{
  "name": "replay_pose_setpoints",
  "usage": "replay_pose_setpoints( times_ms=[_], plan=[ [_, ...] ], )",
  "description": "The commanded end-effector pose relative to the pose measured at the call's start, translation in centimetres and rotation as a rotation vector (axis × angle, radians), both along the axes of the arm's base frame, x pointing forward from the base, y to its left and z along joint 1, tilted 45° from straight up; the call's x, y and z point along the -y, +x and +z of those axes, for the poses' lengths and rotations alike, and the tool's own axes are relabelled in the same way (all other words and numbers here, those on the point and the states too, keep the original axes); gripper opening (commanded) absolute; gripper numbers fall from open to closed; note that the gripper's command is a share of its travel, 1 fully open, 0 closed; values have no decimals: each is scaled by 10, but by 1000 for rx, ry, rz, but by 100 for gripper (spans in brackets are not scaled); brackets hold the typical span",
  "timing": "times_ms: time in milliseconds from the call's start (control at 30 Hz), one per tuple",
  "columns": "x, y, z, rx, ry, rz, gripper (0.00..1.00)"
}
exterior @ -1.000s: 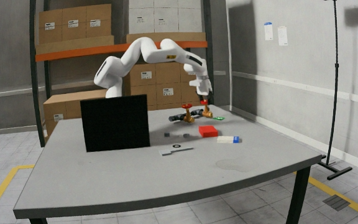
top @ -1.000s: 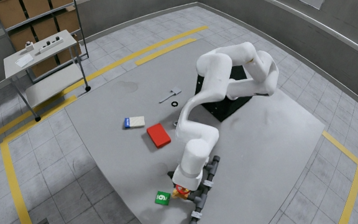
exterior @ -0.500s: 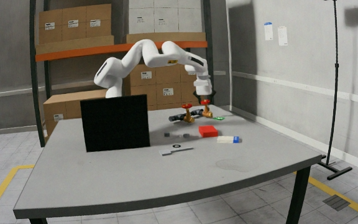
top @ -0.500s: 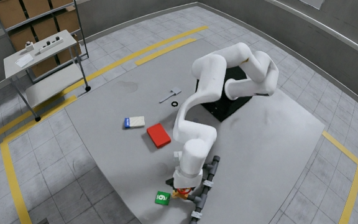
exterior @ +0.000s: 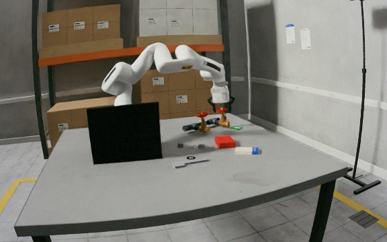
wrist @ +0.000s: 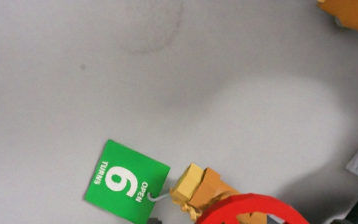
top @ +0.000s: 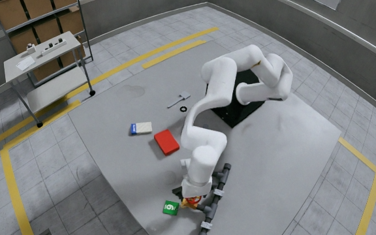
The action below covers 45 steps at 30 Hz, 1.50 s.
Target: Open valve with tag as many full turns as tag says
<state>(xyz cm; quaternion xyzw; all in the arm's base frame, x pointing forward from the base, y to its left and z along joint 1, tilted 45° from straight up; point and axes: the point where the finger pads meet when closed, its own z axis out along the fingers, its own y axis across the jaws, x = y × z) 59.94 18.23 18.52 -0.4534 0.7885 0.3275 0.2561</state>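
Observation:
A grey pipe [top: 215, 192] near the table edge carries two brass valves with red handwheels. The tagged valve [top: 193, 200] has a green tag [top: 170, 207] chained to it; in the wrist view the tag [wrist: 127, 182] reads "OPEN 6 TURNS". That valve's handwheel [wrist: 250, 211] and brass body [wrist: 202, 187] sit at the wrist view's bottom edge. The other valve [exterior: 202, 121] stands to its left in the exterior view; a corner of it shows in the wrist view [wrist: 355, 12]. My gripper [exterior: 221, 103] is open, just above the tagged valve's handwheel [exterior: 222, 109], with the fingers spread either side of it.
A red box [top: 166, 141] and a white and blue box [top: 141, 128] lie mid-table. A grey flat tool [top: 179, 98] and a black ring [top: 183, 108] lie farther back. A black block [top: 237, 98] stands at the arm's base. The table edge runs close to the tag.

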Motion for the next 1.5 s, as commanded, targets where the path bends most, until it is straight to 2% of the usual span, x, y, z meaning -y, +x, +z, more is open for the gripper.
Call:
replay_pose_setpoints(
  times_ms=[0, 700, 833, 967, 1033, 1167, 1467],
  plan=[
    [1, 2, 4, 6, 4, -4, 100],
    [1, 2, 4, 0, 4, -9, 100],
    [1, 2, 4, -38, 10, -42, 100],
    [1, 2, 4, -126, 23, -119, 100],
    [1, 2, 4, -126, 23, -119, 100],
    [1, 2, 4, -269, 44, -243, 100],
    [1, 2, 4, -695, 108, -608, 100]
  ],
)
